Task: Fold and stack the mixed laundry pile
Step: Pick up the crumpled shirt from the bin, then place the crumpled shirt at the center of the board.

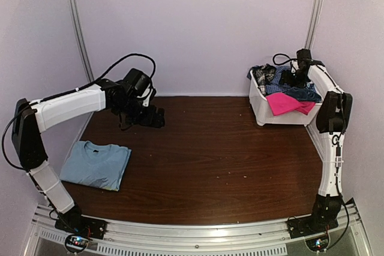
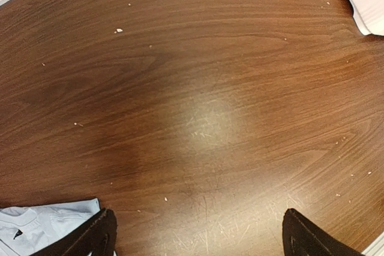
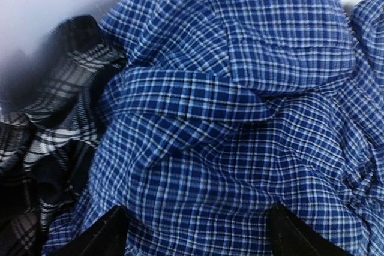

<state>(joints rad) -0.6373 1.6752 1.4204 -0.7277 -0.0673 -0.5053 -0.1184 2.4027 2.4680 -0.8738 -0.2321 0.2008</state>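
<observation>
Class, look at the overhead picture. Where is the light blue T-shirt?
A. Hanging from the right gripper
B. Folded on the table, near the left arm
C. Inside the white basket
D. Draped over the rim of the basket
B: the light blue T-shirt lies folded flat on the table beside the left arm, well apart from the basket at the far right.

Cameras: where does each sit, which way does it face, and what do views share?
Top external: above, behind the bases, looking down on table, both arms, white basket.
Left wrist: faces down at bare wood; open left gripper at bottom edge.
Right wrist: over the basket, close on blue check shirt; open right gripper below.
Shared: light blue T-shirt, top and left wrist.
</observation>
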